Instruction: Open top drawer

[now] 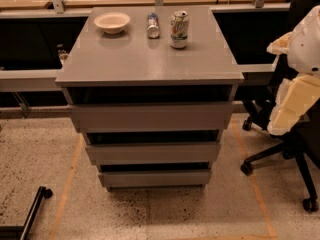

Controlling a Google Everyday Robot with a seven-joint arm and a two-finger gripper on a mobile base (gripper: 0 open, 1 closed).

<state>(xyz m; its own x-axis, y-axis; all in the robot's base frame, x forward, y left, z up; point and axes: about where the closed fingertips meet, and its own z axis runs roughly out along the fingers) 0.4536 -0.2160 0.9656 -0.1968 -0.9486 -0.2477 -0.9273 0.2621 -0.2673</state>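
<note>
The top drawer is the widest of three matte grey fronts in a grey cabinet at the middle of the camera view. Its flat front sits under the cabinet top with a dark gap above it. Two narrower drawer fronts sit below it, each set further back. My gripper is the cream-coloured part hanging at the right edge under the white arm. It is well to the right of the cabinet, higher than the cabinet top, and touches nothing.
On the cabinet top are a white bowl, a small can and a drink can. A black office chair stands at the right, behind my arm. A black wheeled leg is at the bottom left. Long tables run behind.
</note>
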